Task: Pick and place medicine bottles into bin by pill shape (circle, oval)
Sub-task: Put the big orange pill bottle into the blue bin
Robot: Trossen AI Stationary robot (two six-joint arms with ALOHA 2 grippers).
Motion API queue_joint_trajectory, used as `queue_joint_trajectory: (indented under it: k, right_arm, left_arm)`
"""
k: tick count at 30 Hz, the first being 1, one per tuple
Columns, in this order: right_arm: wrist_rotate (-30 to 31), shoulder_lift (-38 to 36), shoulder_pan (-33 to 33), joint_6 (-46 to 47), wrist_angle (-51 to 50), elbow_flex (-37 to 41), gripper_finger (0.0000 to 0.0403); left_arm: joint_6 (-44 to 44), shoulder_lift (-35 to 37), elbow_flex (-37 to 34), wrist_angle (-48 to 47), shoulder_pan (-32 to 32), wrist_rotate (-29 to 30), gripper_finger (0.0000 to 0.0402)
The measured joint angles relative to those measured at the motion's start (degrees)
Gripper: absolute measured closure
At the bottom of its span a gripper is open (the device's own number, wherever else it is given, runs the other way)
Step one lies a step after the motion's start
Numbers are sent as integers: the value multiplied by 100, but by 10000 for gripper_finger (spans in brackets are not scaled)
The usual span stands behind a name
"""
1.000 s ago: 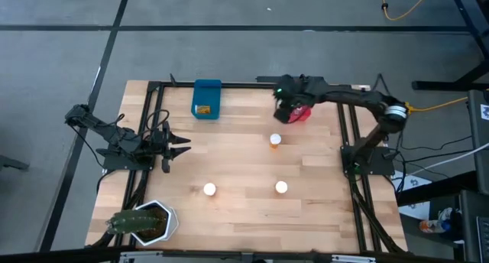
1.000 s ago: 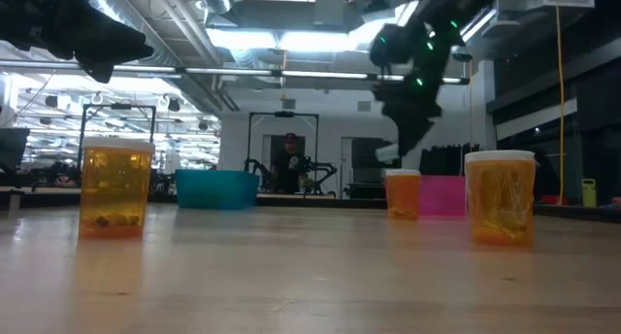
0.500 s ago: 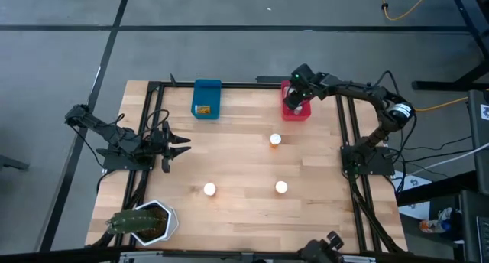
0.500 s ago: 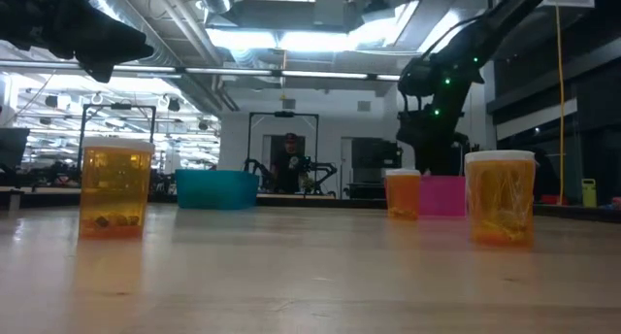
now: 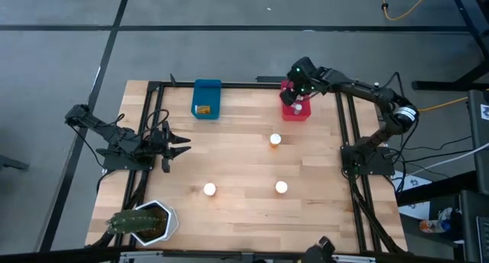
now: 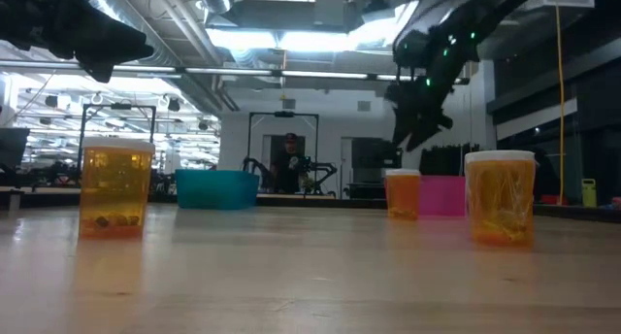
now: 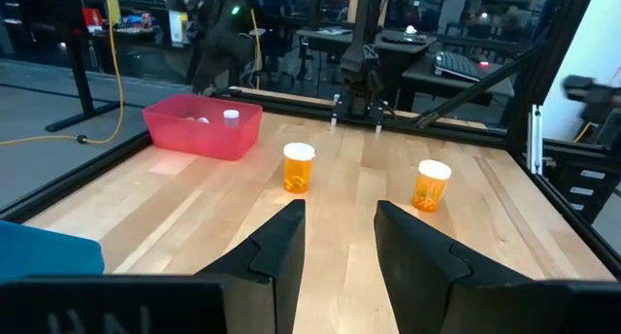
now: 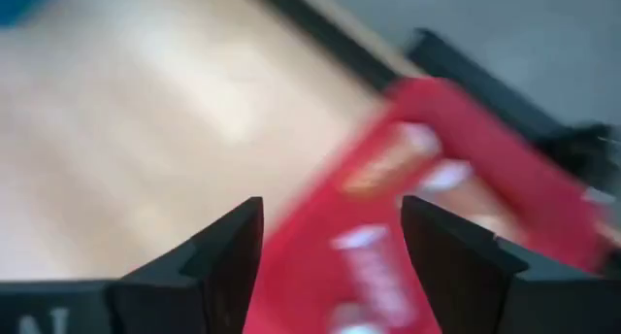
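The right gripper (image 5: 300, 85) hangs above the red rectangular plastic bin (image 5: 296, 110) at the far edge of the wooden tabletop (image 5: 237, 171), toward the right corner. Its two dark fingers (image 8: 228, 251) stand spread apart with nothing between them. The red bin holds medicine bottles; at least one white-capped bottle (image 7: 231, 116) shows above its rim in the left wrist view.

The left gripper (image 5: 177, 144) waits at the left edge of the tabletop, about midway along it, pointing toward the centre. Its fingers (image 7: 281, 249) are partly open and hold nothing.

Three amber-bodied medicine bottles with round white caps stand upright on the bare wood, well apart from each other. One (image 5: 275, 140) stands near the red bin, toward the tabletop's centre. A second (image 5: 281, 187) stands toward the near edge, right of centre. A third (image 5: 209, 189) stands toward the near edge, left of centre.

A blue rectangular plastic bin (image 5: 206, 99) sits at the far edge, left of centre, with some contents inside that cannot be made out clearly. A green plant in a white pot (image 5: 143, 222) occupies the near left corner.
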State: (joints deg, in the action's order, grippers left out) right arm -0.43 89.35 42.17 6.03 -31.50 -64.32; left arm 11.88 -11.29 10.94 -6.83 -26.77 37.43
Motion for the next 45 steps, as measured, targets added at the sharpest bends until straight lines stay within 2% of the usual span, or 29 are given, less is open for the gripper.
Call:
queue_joint_trajectory:
  k: [4,8,12,16,18,22,28,33,37,43,45]
  right_arm:
    - [-698,-319,-424,43,-423,-13,167]
    - [-754,-574,-983,233,-1118,-13,177]
    - [-394,-736,-1720,594,-1515,-8,183]
    - [211,-837,-2531,726,-1872,14,186]
    - [375,-942,-2911,592,-1880,202,186]
    - [426,-1096,-3449,710,-1472,991,186]
    - [342,-1109,-3880,1069,128,2018,186]
    - [654,-1040,-3883,1327,337,2353,186]
    - [842,-740,-3805,1281,1065,2601,186]
    - [1378,18,-3646,668,1956,2439,186]
    - [1362,286,-3587,377,2225,2266,186]
  left_arm:
    - [-2,0,0,-2,1,0,282]
    - [-2,0,0,-2,1,0,282]
    - [45,0,0,-13,1,-36,282]
    - [114,-62,-13,-2,-1,-517,282]
    - [176,-83,-35,-5,-1,-573,282]
    - [307,-83,-151,-10,-1,-564,282]
    - [306,-83,-184,5,-1,-559,282]
    - [303,-83,-186,8,-1,-552,282]
    - [302,-83,-188,9,1,-517,282]
    - [300,-83,-188,33,-1,-509,282]
    - [301,-83,-188,53,0,-508,282]
